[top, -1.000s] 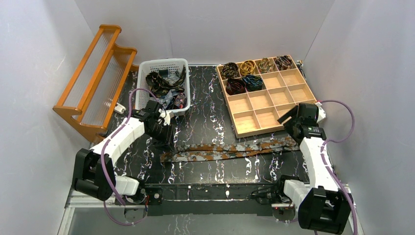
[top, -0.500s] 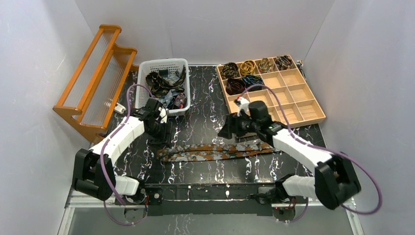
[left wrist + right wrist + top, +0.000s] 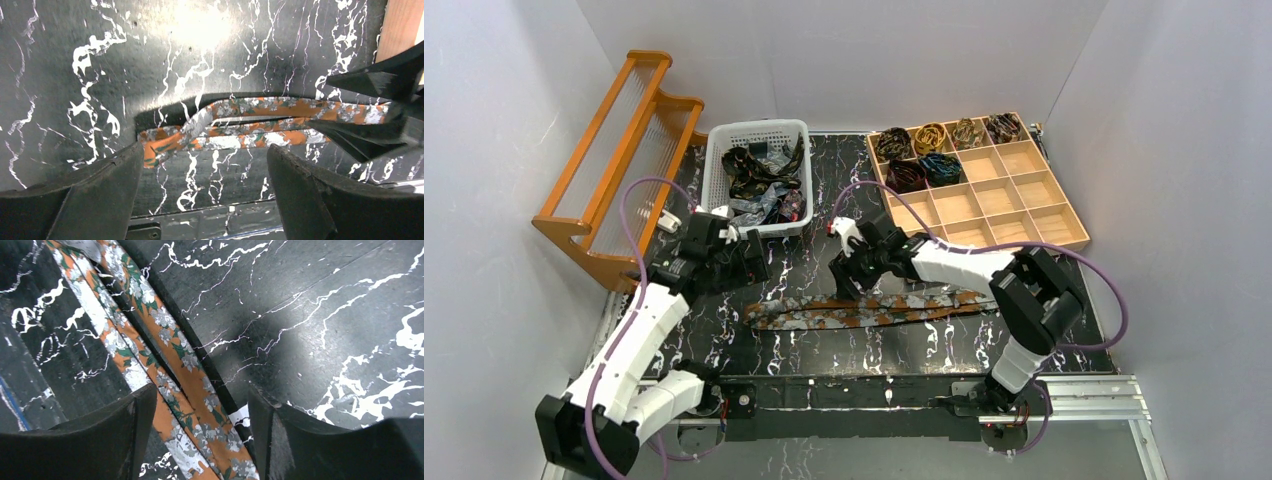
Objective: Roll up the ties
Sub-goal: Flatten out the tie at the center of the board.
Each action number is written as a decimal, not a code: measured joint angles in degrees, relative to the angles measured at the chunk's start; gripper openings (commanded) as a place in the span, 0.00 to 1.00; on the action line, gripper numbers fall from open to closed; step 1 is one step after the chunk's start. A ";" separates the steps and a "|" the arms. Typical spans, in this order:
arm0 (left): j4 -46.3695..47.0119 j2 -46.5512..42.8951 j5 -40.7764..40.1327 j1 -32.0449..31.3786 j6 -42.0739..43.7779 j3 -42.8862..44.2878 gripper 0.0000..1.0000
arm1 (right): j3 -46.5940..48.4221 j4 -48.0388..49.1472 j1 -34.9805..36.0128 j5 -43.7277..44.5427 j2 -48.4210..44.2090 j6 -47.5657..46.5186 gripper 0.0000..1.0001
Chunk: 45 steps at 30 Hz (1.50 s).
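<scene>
A rust-orange tie (image 3: 874, 308) with grey floral mottling lies doubled across the front of the black marbled table. In the left wrist view its folded left end (image 3: 165, 142) rests just beyond my fingers. My left gripper (image 3: 754, 268) (image 3: 205, 150) is open, above and behind that end, holding nothing. My right gripper (image 3: 849, 280) (image 3: 202, 390) hangs open over the tie's left-middle stretch, and both strips of the tie (image 3: 165, 345) pass between its fingers (image 3: 125, 425). More loose ties (image 3: 759, 175) fill the white basket. Coiled ties (image 3: 924, 150) sit in the tray's back compartments.
A white plastic basket (image 3: 719, 165) stands at the back left. The wooden compartment tray (image 3: 994, 215) is at the back right. A wooden rack (image 3: 614, 170) leans along the left wall. The right gripper's dark fingers (image 3: 380, 107) show at the right of the left wrist view.
My left gripper has opened and drawn back from the tie's left end. The right arm has swung left from the tray to the tie's left-middle stretch.
</scene>
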 measured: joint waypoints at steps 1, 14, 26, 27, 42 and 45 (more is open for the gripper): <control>0.39 -1.31 0.13 0.00 -1.09 -1.11 0.90 | 0.70 -0.52 0.48 0.42 0.96 -0.81 0.68; 2.62 -8.31 1.66 0.00 -9.60 -6.80 0.90 | 2.19 -3.80 5.88 8.85 5.40 -4.98 0.24; 2.80 -10.86 1.40 0.00 -11.89 -7.67 0.91 | 2.19 -5.38 7.34 7.17 1.07 -4.68 0.15; 2.80 -11.02 1.36 0.00 -12.13 -7.87 0.91 | 2.19 -5.42 7.34 6.12 -0.04 -4.83 0.15; 3.72 -12.68 -3.96 0.00 -19.23 -12.37 0.94 | 2.19 -14.67 7.39 -2.25 3.58 -7.04 0.18; 4.17 -13.84 -5.03 0.00 -21.40 -14.43 0.93 | 2.84 -16.24 7.39 0.48 4.33 -6.91 0.18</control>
